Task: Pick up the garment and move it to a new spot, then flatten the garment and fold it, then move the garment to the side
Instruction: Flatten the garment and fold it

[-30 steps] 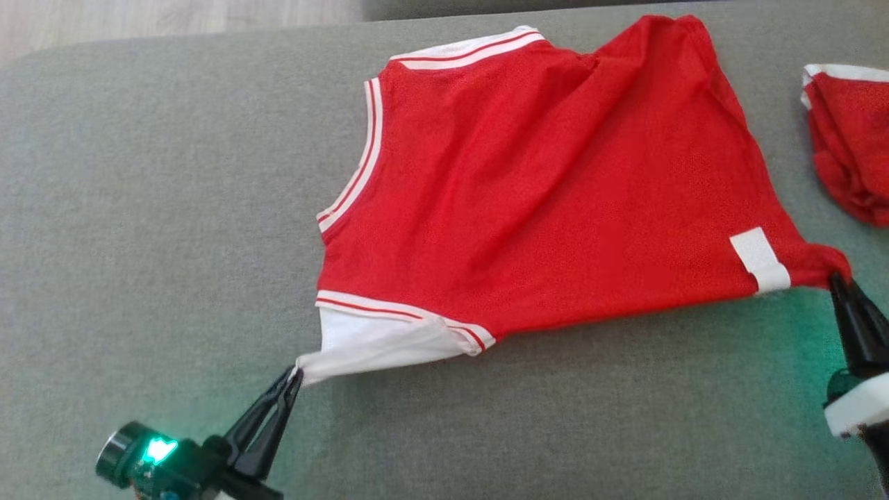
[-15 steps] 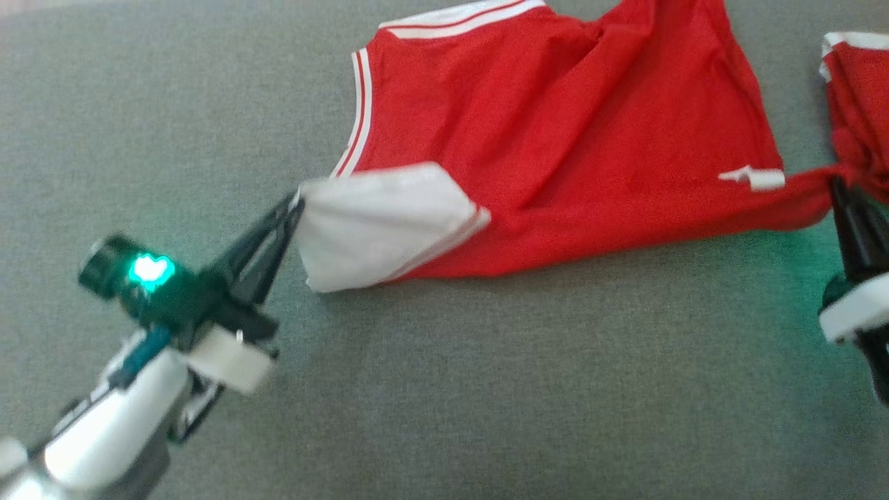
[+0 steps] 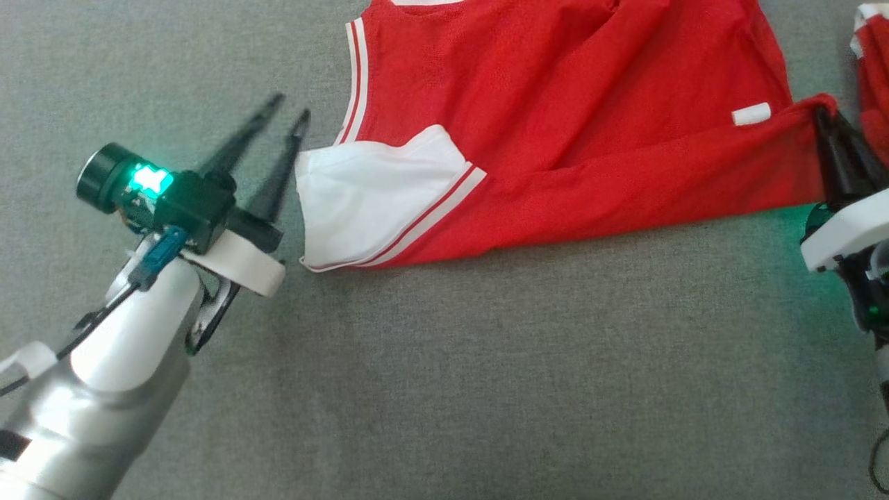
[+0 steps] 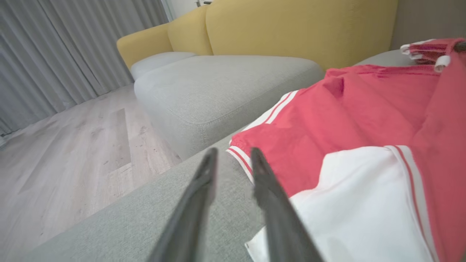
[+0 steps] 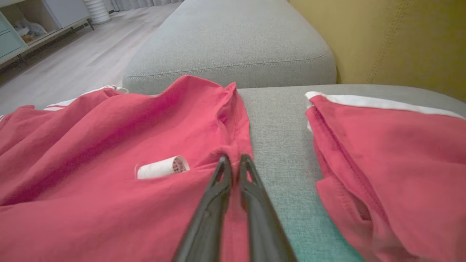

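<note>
The garment (image 3: 555,90) is a red jersey lying on the grey cushion (image 3: 486,361), its near edge folded over. The folded white panel (image 3: 368,194) with red-and-white stripes lies on top at the left. My left gripper (image 3: 290,106) stands open just left of that panel, with nothing between its fingers; the left wrist view shows its gripper (image 4: 233,153) beside the garment (image 4: 364,109). My right gripper (image 3: 824,114) is shut on the garment's right corner, which is pulled taut. The right wrist view has that gripper (image 5: 235,158) pinching red cloth of the garment (image 5: 109,145) near a curled white label (image 5: 162,167).
A second red cloth lump (image 3: 875,62) with white trim lies right of the garment, close beside my right gripper (image 5: 393,145). Beyond are another grey cushion (image 4: 225,87), a yellow sofa back (image 4: 291,25), wooden floor (image 4: 72,145) and curtains (image 4: 54,47).
My left gripper has opened and let go of the white corner, which now lies folded over the red cloth. The right gripper still holds its corner. The camera has tilted down.
</note>
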Tool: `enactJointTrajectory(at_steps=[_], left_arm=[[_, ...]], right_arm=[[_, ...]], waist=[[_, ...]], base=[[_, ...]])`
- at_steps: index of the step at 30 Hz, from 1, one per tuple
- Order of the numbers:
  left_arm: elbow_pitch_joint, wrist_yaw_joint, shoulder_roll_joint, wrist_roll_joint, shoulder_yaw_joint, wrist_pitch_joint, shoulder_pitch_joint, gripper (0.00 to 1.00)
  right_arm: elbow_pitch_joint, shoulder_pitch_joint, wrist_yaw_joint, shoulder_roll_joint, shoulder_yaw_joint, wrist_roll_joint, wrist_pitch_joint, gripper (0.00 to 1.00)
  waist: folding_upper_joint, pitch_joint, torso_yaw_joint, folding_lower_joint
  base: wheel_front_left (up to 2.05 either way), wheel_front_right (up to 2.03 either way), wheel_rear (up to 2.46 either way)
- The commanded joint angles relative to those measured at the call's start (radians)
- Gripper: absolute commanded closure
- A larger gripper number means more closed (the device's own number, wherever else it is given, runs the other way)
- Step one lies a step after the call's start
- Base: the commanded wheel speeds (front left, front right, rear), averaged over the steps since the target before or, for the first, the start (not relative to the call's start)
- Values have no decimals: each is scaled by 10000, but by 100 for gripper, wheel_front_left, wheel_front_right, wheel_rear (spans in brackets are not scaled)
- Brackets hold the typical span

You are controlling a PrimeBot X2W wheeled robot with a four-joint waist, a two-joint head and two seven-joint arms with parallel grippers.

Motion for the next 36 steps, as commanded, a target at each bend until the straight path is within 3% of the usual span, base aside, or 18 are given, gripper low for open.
enactJointTrajectory(at_steps=[1,5,10,18,33,34,35,36], left_arm=[[-148,213,214,68,598,-108,-268,0],[-778,678,-103,-29,1342,-117,516,0],[-1728,797,-544,-260,2022,-120,2515,0],[-1307,459,-1197,-323,2353,-121,4294,0],[1069,-460,-1846,30,2898,-121,3195,0],[1203,-539,-1872,33,2869,-121,3130,27],[1203,-539,-1872,33,2869,-121,3130,27],[1293,-627,-1892,37,2829,-122,3076,66]], right_arm=[[-25,-119,-7,-200,88,-6,-281,0],[377,-128,-7,-96,83,16,-1077,0],[652,339,-7,90,-17,192,-1850,0],[930,857,-7,302,175,416,-2201,0],[1246,666,-7,210,494,683,-2333,0],[1266,640,-7,196,505,692,-2345,0],[1266,640,-7,196,505,692,-2345,0],[1278,618,-7,186,515,699,-2355,0]], waist=[[0,-10,16,-2],[0,-137,29,-2],[0,-396,16,-2],[0,-560,-76,-2],[0,-272,-473,-2],[0,-245,-488,-2],[0,-245,-488,-2],[0,-224,-499,-2]], base=[[0,0,0],[0,0,0],[0,0,0],[0,0,0],[0,0,0],[0,0,0],[0,0,0],[0,0,0]])
